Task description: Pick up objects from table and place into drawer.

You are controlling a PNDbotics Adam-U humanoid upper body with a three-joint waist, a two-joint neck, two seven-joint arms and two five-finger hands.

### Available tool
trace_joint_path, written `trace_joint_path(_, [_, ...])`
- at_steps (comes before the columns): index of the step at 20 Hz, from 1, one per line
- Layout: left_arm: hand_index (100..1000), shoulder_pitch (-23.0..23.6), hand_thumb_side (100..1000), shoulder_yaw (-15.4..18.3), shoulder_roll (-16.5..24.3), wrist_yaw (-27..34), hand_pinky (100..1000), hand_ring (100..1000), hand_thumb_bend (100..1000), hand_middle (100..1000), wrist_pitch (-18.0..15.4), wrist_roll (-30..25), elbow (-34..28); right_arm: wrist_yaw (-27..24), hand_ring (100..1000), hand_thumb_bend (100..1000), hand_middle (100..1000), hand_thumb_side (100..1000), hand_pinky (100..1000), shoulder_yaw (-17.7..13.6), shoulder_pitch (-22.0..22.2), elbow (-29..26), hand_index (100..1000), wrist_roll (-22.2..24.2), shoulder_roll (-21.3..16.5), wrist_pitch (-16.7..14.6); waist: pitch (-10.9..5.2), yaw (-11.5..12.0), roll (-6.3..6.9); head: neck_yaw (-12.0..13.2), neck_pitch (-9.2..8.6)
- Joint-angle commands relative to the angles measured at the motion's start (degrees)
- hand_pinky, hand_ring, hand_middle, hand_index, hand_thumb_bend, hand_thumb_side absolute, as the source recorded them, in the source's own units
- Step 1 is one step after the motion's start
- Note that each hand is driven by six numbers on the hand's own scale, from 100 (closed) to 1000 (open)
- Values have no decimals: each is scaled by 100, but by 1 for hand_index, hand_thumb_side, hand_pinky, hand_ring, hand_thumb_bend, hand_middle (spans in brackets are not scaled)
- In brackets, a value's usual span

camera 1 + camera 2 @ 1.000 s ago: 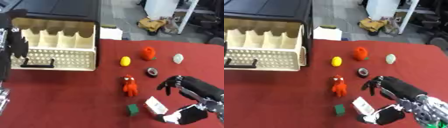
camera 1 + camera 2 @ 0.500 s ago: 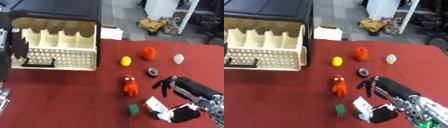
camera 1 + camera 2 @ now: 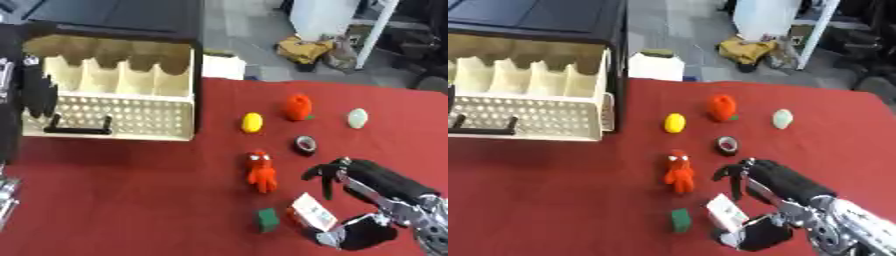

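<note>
The red tabletop (image 3: 114,200) gave us plenty of bare cloth on its left half, a wide lane toward the drawer (image 3: 105,107), which stood pulled out at the far left with its cream dividers open upward; its perforated front wall and black handle were the edge we judged anything carried would have to clear

Our right hand (image 3: 776,182) was low at the near right, fingers curled downward and thumb below, closing in on the small white box (image 3: 728,214) but, as far as we could tell, not yet clamped on it. Our left hand was at the far left, by the drawer

The box looked light and stiff, probably card, best pinched across its narrow sides. Just left of it sat a green block (image 3: 680,220), close enough to be nudged

The red figure (image 3: 679,172) looked soft and squashy, easy to grip around the middle. The orange fruit (image 3: 723,107), yellow lemon (image 3: 675,122) and pale egg (image 3: 782,119) were rounded and likely to roll. The dark ring (image 3: 727,144) lay flat, so harder to get under
</note>
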Motion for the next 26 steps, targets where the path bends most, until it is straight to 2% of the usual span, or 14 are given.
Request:
trace_joint_path(1, [779,-84,1000,16,31,47,125,100,123,100,-5,-29,-71,82,829,499,456,337,739,-28,-22,-65,824,-26,-62,80,-107,3,17,-35,48])
trace_joint_path(26, [756,-37,1000,8,4,19,130,100,121,100,-44,-81,-71,-1,822,474,482,374,743,-157,262,-65,860,-69,-69,630,-50,27,46,-89,-2])
